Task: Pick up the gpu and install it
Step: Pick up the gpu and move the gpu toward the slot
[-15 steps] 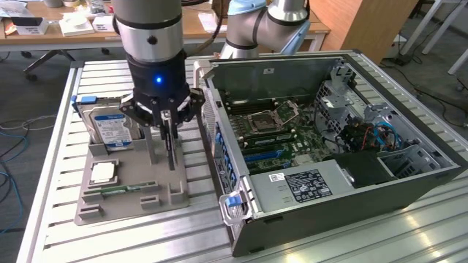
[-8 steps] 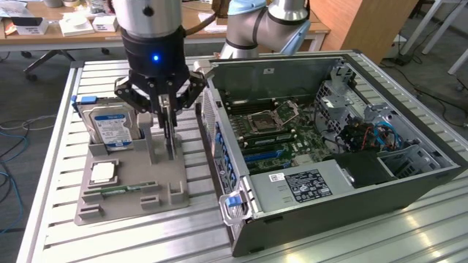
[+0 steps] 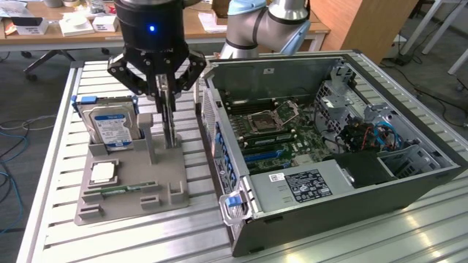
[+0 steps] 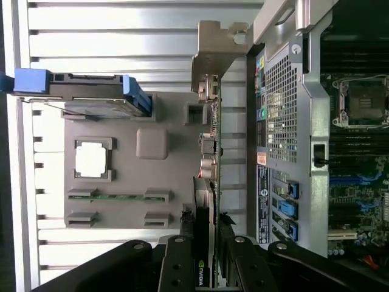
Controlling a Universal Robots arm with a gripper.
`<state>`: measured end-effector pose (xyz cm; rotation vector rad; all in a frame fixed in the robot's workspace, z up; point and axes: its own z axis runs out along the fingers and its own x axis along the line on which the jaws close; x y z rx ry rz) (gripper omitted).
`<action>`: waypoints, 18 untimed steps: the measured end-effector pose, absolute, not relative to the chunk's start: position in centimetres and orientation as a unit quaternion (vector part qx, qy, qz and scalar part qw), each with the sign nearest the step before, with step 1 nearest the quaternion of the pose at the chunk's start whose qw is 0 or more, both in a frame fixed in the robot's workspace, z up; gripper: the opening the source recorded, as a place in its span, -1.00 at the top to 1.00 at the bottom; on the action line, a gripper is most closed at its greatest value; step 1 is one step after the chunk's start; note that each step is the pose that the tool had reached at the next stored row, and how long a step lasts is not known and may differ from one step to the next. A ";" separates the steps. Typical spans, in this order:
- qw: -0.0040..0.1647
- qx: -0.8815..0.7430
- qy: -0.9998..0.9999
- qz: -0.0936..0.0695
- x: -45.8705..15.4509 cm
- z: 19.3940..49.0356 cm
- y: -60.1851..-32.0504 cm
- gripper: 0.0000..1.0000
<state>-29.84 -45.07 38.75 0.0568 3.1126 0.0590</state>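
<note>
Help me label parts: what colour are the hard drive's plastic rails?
Blue; the rails show best in wrist view.

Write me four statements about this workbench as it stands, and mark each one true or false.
1. The end effector is closed on the gpu. True.
2. The gpu is seated on the motherboard. False: it stands upright over the gray tray, outside the computer case.
3. The hard drive stands on edge in the gray tray. True.
4. The computer case is closed up. False: its side is open and the motherboard is exposed.
</note>
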 end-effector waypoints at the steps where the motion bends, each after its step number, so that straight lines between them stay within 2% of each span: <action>1: 0.014 0.018 1.000 0.019 -29.8 39.2 -45.1 0.47; 9: 0.015 0.018 1.000 0.019 -29.8 42.4 -45.1 0.47; 18: 0.015 0.018 1.000 0.019 -29.8 42.6 -45.1 0.47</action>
